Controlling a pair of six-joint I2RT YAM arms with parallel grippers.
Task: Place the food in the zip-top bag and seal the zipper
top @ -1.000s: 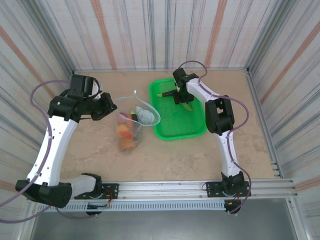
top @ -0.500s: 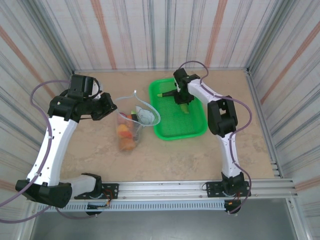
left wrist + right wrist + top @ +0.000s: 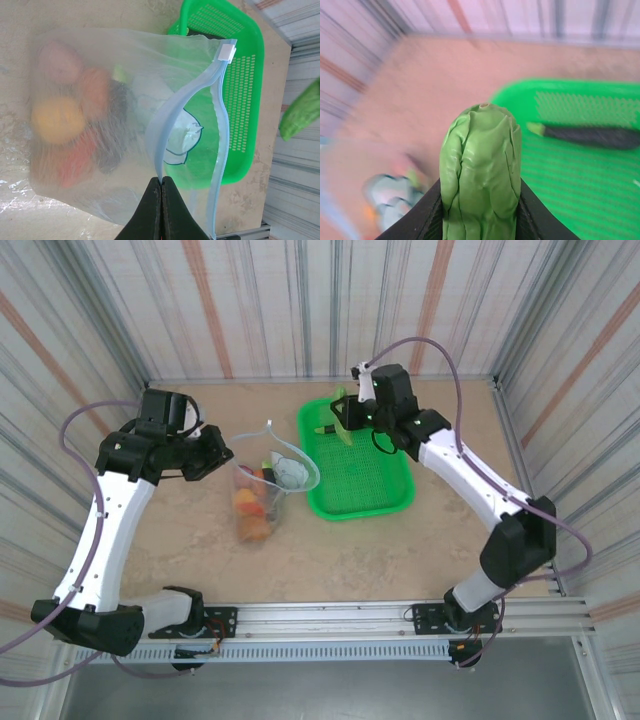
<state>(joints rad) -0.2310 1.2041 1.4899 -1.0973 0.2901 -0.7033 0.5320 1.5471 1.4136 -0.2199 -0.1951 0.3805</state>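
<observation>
Beige tabletop (image 3: 400, 550) carries the green mesh basket (image 3: 385, 495) and, just beside it, the partly filled zip-top bag (image 3: 100, 125), its mouth edge pinched by the left gripper (image 3: 161, 192), while the right gripper (image 3: 480, 210) clamps a green pod (image 3: 480, 160) above the basket's far-left corner.

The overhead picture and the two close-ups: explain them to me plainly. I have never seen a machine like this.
The overhead view looks down on a left arm and a right arm, both white robot arms bolted at the near edge of a table. Each close-up comes from a camera on one arm's wrist. The left claw is pinched shut on the mouth edge of a clear zip-top bag, which already holds several toy foods. The right claw grips a green pod, lifted clear of a green basket. One dark long vegetable lies in that basket.
</observation>
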